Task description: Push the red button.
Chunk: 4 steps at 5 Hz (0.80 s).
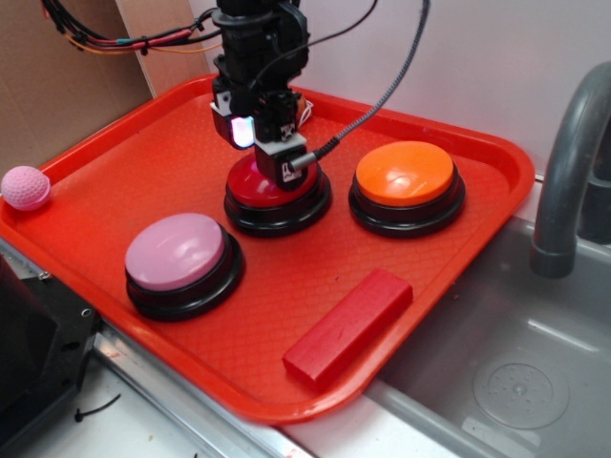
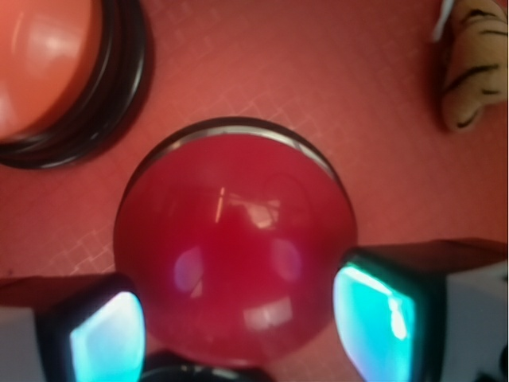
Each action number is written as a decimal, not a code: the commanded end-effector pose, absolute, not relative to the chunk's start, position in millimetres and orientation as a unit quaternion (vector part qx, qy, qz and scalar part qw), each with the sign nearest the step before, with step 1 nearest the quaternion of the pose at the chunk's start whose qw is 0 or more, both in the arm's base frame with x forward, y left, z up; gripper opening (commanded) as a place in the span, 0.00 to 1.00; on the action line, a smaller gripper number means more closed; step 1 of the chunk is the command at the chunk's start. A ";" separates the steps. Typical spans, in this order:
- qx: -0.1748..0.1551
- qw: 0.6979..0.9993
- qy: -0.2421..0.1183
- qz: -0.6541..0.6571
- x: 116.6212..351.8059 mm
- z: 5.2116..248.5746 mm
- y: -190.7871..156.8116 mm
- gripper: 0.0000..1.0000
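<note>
The red button [image 1: 256, 188] has a glossy dark red cap on a black base and sits in the middle of the orange-red tray [image 1: 506, 162]. My gripper [image 1: 265, 153] points straight down over it, low on the cap. In the wrist view the cap [image 2: 235, 239] fills the centre, and my gripper [image 2: 238, 322] is open, with its two lit pads standing wide apart on either side of the dome. I cannot tell whether the fingers touch the cap.
An orange button [image 1: 405, 174] stands to the right, but at top left in the wrist view [image 2: 40, 56]. A pink button [image 1: 176, 250] is at front left and a flat red block [image 1: 348, 326] at the front. A pink ball [image 1: 26, 187] lies left. A striped toy [image 2: 475, 64] lies behind. A sink [image 1: 535, 382] and faucet [image 1: 568, 162] are at the right.
</note>
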<state>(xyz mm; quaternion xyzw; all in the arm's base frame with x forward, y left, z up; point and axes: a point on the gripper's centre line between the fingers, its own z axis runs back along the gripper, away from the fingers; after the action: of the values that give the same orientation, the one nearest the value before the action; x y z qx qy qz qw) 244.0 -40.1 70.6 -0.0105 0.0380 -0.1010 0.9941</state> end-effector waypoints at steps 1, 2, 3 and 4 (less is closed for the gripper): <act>-0.038 0.996 0.001 -0.086 257.4 119.1 -35.4 1.00; -0.026 0.997 -0.008 -0.077 254.6 129.0 -33.1 1.00; -0.015 0.997 -0.016 -0.073 251.4 139.6 -33.2 1.00; -0.008 0.997 -0.027 -0.072 249.7 149.9 -35.6 1.00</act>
<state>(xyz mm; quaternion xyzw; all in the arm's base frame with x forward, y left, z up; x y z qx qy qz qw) 243.1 -33.5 131.3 -0.0067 0.0126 -0.0736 0.9972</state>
